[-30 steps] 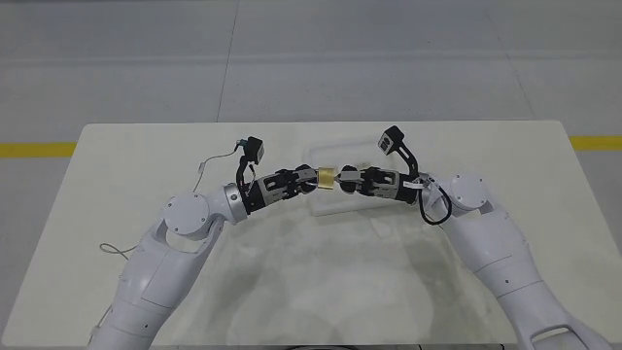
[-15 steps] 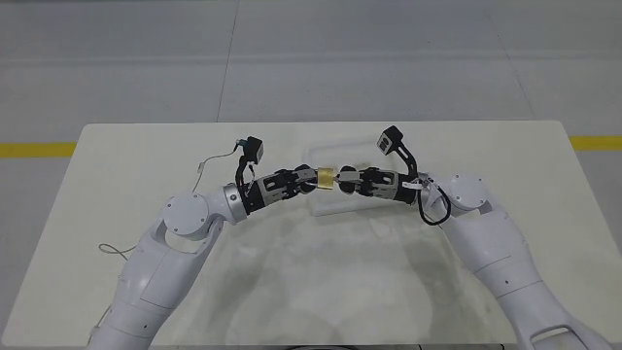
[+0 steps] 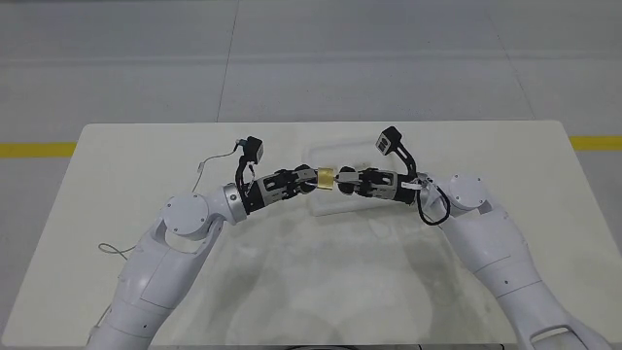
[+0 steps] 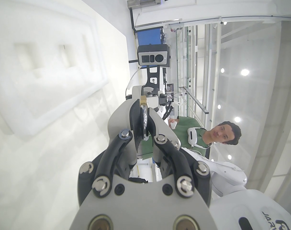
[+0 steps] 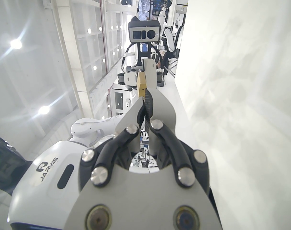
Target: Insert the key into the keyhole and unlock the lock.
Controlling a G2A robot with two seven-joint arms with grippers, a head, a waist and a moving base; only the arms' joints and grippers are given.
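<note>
Top view: the brass lock [image 3: 328,176] is held in the air between the two arms, above the white foam tray [image 3: 340,154] at the middle of the table [image 3: 117,156]. The left claw [image 3: 311,177] is clamped on its steel shackle [image 4: 144,120] from the left. The right claw [image 5: 145,102] is closed, its tips at the lock's right side; what it pinches is hidden.

A brass padlock [image 3: 328,177] with a silver shackle [image 4: 144,122] is held sideways in the air above the surface's middle; the key cannot be made out.
</note>
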